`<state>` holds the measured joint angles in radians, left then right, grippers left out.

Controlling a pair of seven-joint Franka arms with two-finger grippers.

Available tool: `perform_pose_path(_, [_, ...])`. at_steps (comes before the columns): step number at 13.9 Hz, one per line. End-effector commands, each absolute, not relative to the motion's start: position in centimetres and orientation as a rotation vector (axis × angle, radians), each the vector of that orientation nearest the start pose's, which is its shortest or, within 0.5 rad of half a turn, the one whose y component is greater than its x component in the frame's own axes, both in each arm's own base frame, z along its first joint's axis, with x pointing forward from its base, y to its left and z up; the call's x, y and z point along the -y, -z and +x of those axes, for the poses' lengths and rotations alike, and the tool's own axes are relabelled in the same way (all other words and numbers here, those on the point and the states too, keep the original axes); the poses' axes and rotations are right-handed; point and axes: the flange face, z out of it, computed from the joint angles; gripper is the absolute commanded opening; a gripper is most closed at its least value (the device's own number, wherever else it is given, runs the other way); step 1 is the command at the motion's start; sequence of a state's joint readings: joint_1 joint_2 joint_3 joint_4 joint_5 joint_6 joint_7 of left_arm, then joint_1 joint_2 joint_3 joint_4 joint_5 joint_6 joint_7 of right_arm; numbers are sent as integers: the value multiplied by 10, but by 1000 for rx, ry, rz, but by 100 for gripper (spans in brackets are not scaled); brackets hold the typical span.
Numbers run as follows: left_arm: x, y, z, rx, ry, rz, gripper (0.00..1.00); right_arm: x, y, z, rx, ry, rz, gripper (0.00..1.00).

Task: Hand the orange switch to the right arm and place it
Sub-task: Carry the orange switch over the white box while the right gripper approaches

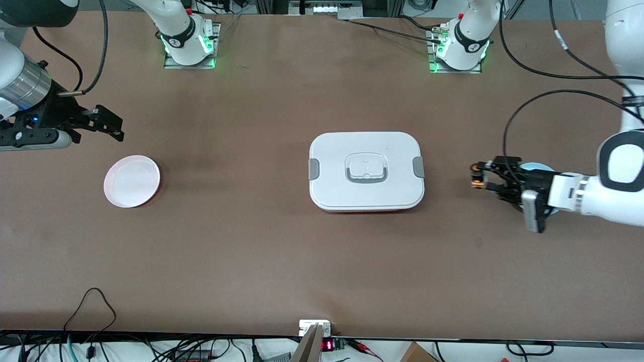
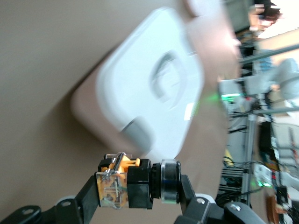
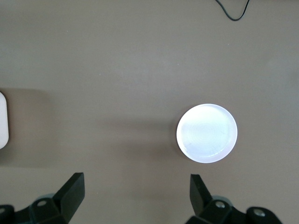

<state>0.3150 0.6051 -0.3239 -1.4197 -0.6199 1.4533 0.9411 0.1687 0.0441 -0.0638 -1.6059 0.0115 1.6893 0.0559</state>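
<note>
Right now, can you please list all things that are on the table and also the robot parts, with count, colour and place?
lunch box: one, white with grey clips, lid on, middle of the table.
pink plate: one, pale pink, toward the right arm's end.
blue plate: one, light blue, mostly hidden under the left gripper.
orange switch: one, black and orange, held in the left gripper.
left gripper: one, black, jaws shut on the switch, over the table beside the lunch box.
right gripper: one, black, jaws open, waiting above the pink plate's end.

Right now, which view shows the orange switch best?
The left wrist view: the switch fills the foreground, clamped in the left pincer. The front view shows it only as a tiny orange speck; the right wrist view does not show it.
</note>
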Motion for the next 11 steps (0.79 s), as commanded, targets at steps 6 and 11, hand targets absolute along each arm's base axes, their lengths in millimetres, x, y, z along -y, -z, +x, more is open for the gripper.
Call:
perform_pose_path(6, [154,-361,676,1154,-549,1409,33,-63,-550,582,192,-167,-3140,100])
perform_pose_path(11, [176,-351,677,1192,-683,1370,29,-83,-546,577,214,-243,-2798,100])
